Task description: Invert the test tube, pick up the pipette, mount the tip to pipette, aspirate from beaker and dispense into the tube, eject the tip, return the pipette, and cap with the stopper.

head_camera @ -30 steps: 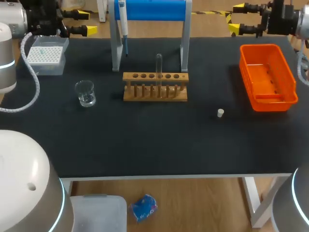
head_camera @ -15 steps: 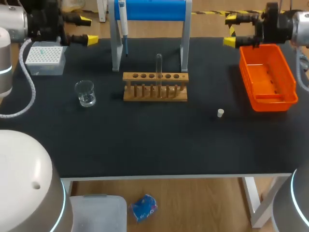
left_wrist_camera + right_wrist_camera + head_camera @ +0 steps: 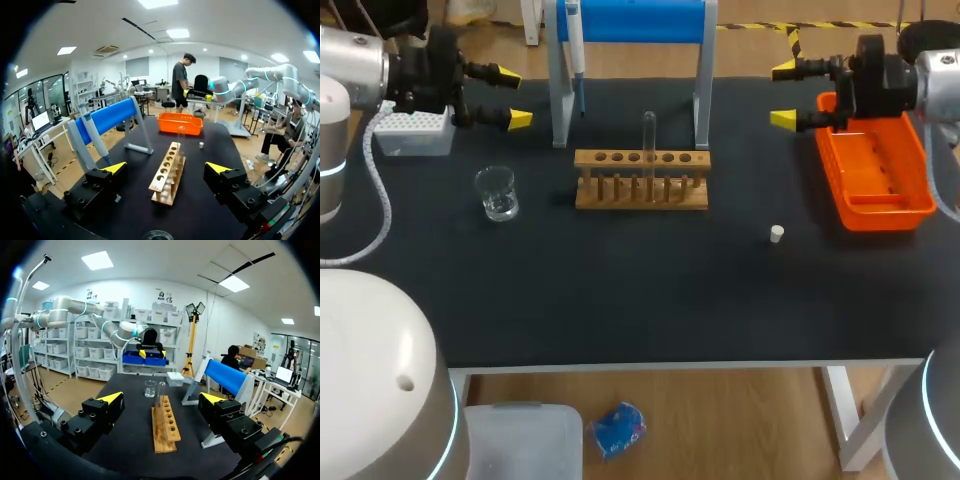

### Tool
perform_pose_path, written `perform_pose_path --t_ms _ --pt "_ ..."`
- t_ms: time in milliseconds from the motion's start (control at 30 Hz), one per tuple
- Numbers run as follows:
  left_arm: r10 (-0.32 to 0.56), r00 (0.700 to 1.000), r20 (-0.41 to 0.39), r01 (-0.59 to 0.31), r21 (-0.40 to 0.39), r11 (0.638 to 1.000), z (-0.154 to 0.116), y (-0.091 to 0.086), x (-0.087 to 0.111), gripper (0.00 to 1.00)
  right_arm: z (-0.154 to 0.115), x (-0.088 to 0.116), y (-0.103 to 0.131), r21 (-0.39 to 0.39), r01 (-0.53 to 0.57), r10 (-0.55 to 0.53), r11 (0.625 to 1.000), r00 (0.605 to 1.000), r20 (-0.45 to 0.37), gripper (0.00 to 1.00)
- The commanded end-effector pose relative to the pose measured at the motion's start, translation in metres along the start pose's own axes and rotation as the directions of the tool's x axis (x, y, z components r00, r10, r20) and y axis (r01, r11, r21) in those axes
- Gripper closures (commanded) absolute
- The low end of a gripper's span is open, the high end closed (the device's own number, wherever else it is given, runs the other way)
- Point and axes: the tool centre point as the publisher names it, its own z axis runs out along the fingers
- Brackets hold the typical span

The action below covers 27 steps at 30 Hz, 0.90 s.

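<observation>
Test tube (image 3: 648, 135) is seen upright in the wooden rack (image 3: 640, 190) in the middle of the table (image 3: 620, 300), just in front of the blue stand (image 3: 630, 20). It is judged thin glass: light, stiff, slippery, easily cracked. It is best taken on the bare upper part above the rack, gently squeezed. Left fingers (image 3: 519, 119) and right fingers (image 3: 783, 119) are spread wide, nothing held, both well apart from it.

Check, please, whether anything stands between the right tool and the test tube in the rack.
Nothing visible does. The test tube stands upright in the wooden rack, straight ahead of the open right tool; only the rack's near end lies before it. The blue stand is off to one side.
</observation>
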Motion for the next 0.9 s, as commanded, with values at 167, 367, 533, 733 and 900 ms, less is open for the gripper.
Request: perform_pose_path --t_ms 167,367,533,733,900 --pt "-0.001 1.0 0.0 0.001 -0.002 1.0 0.001 0.0 -0.001 0.0 -0.001 0.001 0.001 0.002 0.0 0.0 1.0 1.0 0.001 0.0" --pt "0.001 1.0 -0.006 -0.001 -0.01 1.0 0.008 0.002 0.004 0.0 0.019 0.004 -0.017 -0.024 -0.035 0.034 0.999 0.999 -0.036 0.0" --pt "-0.004 1.0 -0.017 0.004 -0.017 1.0 0.016 0.01 0.013 0.0 0.04 0.011 -0.038 -0.052 -0.091 0.087 0.994 0.993 -0.085 0.0" --pt "0.007 1.0 -0.03 -0.008 -0.034 0.999 0.027 0.014 0.021 0.0 0.063 0.013 -0.053 -0.04 -0.102 0.097 0.994 0.987 -0.127 0.0" --pt "0.031 0.998 -0.045 -0.034 -0.064 0.997 0.041 0.016 0.024 0.0 0.087 0.01 -0.059 -0.02 -0.092 0.088 0.996 0.986 -0.144 0.0"
